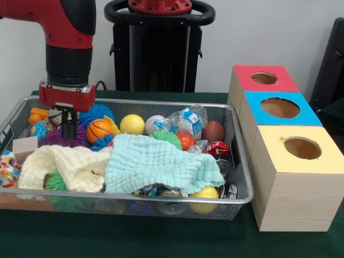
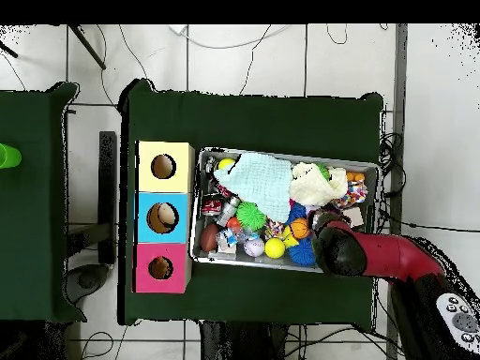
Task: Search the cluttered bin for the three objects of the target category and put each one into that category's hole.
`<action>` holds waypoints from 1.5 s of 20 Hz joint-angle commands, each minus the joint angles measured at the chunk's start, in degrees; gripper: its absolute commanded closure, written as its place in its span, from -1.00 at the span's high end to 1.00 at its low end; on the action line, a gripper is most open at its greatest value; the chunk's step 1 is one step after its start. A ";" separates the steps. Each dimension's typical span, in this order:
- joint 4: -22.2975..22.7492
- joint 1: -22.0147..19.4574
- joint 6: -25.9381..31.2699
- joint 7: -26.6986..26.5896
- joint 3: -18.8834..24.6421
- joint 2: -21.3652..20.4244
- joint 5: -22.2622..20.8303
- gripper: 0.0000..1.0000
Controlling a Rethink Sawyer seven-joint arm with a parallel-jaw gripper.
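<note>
The wire mesh bin [image 1: 134,198] stands on the green table, full of clutter; it also shows in the overhead view [image 2: 194,216]. My gripper [image 1: 69,128] hangs from the red arm, down inside the bin's far left end. It sits beside an orange basketball-patterned ball [image 1: 100,130] and a purple spiky ball [image 1: 56,138]. A yellow ball [image 1: 132,124], a white baseball [image 1: 155,122] and a brown football [image 1: 213,131] lie along the far side. The red-faced box's hole [image 1: 264,78] is at the far right and shows in the overhead view [image 2: 160,268]. In the overhead view the arm [image 2: 375,255] hides the gripper.
A mint cloth [image 1: 156,164] and a cream cloth [image 1: 70,164] cover the bin's middle and front. A blue-faced box [image 1: 280,107] and a yellow-faced box [image 1: 302,148] stand in a row with the red one, right of the bin. A red can [image 1: 217,149] lies near the bin's right wall.
</note>
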 commanded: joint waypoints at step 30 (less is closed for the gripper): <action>-0.11 -2.76 5.64 -5.90 8.22 2.17 0.46 -1.00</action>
